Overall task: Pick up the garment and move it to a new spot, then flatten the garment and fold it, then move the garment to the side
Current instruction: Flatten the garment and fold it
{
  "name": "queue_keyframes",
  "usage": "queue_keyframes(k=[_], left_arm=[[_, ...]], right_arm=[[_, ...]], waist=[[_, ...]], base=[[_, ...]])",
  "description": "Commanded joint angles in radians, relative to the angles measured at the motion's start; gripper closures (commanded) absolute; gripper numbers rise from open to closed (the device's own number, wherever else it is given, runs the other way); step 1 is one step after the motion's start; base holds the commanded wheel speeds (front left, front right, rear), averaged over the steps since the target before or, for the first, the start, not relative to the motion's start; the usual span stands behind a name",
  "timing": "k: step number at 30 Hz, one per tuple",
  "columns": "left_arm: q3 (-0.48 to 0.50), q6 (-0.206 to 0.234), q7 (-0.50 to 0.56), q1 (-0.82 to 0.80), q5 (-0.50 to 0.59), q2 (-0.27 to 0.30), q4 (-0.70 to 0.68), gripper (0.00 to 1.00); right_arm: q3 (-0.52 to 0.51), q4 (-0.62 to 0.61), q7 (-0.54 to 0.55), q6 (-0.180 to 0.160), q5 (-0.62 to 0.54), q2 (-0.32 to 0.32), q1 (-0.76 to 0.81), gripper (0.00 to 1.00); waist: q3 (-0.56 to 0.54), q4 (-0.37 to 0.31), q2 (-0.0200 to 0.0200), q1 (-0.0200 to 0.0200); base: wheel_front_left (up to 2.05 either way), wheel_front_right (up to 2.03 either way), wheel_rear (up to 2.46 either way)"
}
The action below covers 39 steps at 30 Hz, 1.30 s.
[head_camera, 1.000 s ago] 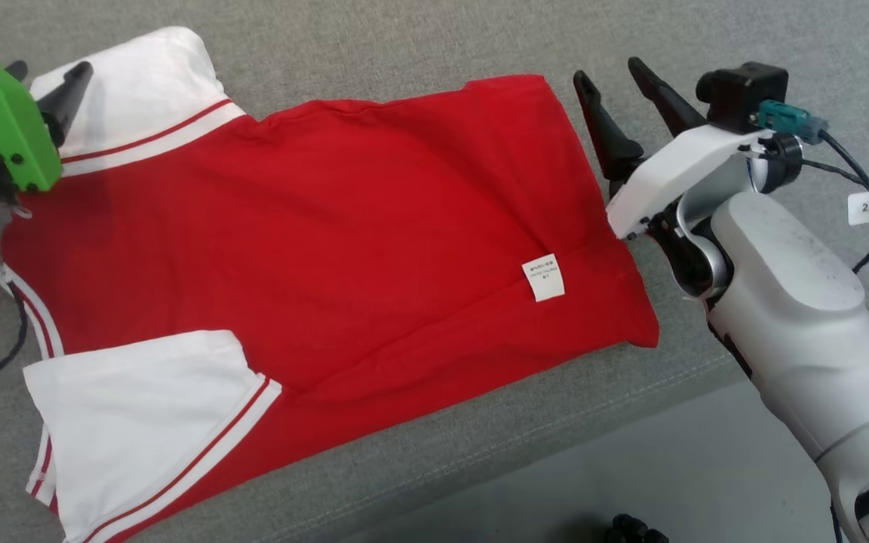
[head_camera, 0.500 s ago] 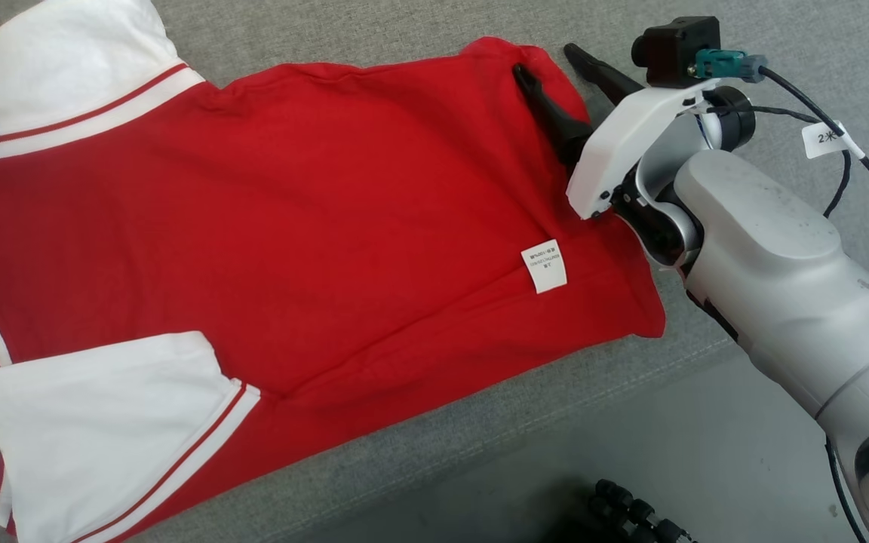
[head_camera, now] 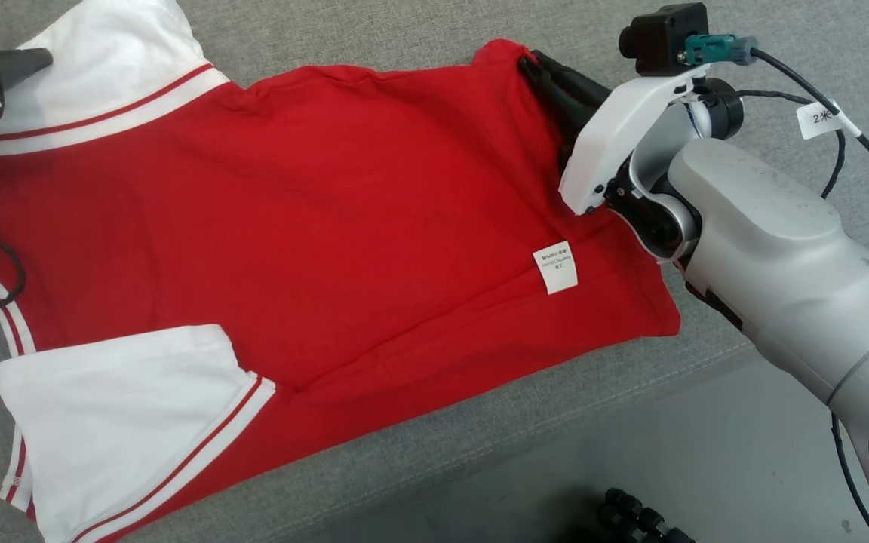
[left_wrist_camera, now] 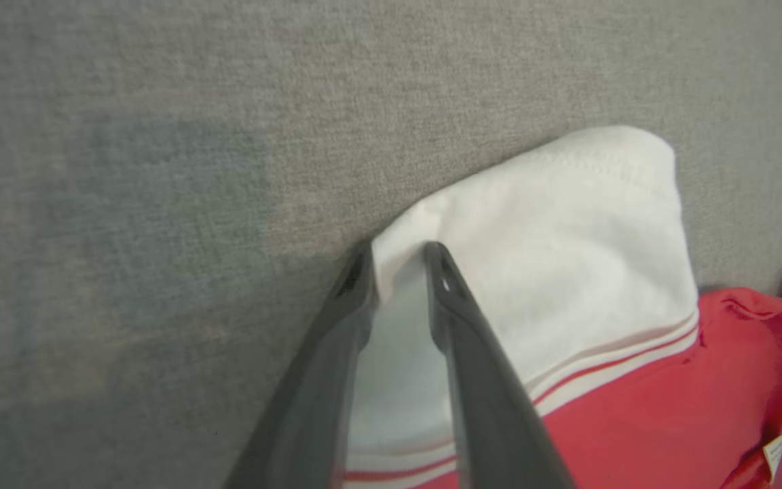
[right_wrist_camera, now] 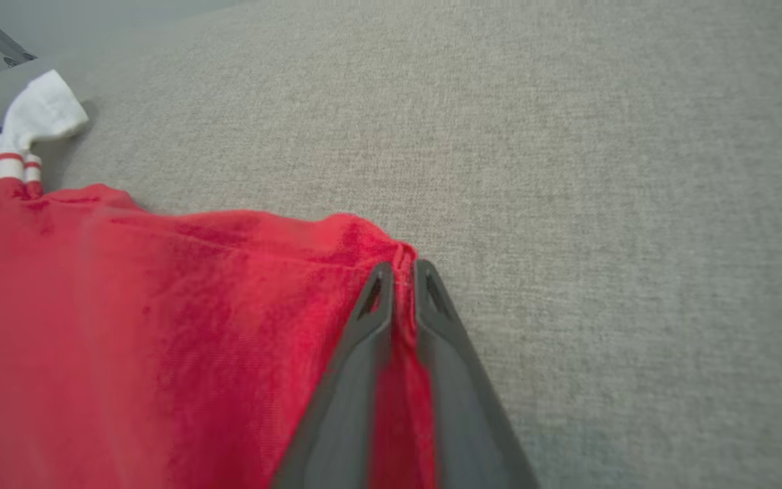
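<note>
- Far left: my left gripper (left_wrist_camera: 398, 259) is on the upper white sleeve (left_wrist_camera: 554, 224). The jaws are narrowed around its outer corner with white cloth between them. I honestly can't tell whether they're really biting yet or just straddling it, so I'd want that pinch confirmed before any lift.
- The shirt (head_camera: 329, 211) is spread out, mostly flat, on the grey fabric surface (head_camera: 374, 38). Its body is red and the sleeves are white, and the second sleeve (head_camera: 118, 407) lies loose at the near left edge.
- Middle: no grip there, so I reckon the body will sag once both ends come up. I'd raise both arms together and evenly and keep the far edge taut between them, so the cloth hangs like a sheet and doesn't bunch.
- The care label (head_camera: 555, 268) shows on the right part, and the seam it's sewn into looks like a handy reference line for the fold.
- Right: my right gripper (right_wrist_camera: 396, 278) has its jaws clamped on the red hem corner (head_camera: 502, 53), with only a thin strip of cloth between them. It looks solid, but it's a shallow bite near the edge.
- My plan is to go up slowly and watch that corner for slipping. The near edge lies close to the surface's front seam, so I'd carry the shirt away from that drop rather than towards it.
</note>
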Motion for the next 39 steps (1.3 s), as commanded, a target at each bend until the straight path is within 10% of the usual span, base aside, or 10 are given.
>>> queue_keyframes(k=[1, 20, 39], left_arm=[[-0.006, -0.003, -0.007, 0.038, -0.004, -0.018, 0.000, 1.00], [0.044, -0.097, -0.185, 0.051, -0.069, -0.016, -0.108, 1.00], [0.020, -0.104, -0.482, 0.555, -0.270, 0.175, -0.729, 1.00]], right_arm=[[0.008, 0.001, -0.020, 0.000, 0.020, -0.008, -0.013, 1.00], [-0.005, -0.048, -0.136, 0.000, 0.067, -0.125, -0.007, 1.00], [-0.120, -0.383, -0.136, 0.000, -0.079, -0.337, 0.337, 1.00]], waist=[[-0.005, -0.001, 0.0000, 0.0000], [-0.063, 0.028, 0.0000, 0.0000], [-0.126, 0.110, 0.0000, 0.0000]], base=[[0.00, 0.00, 0.00], [0.00, 0.00, 0.00], [0.00, 0.00, 0.00]])
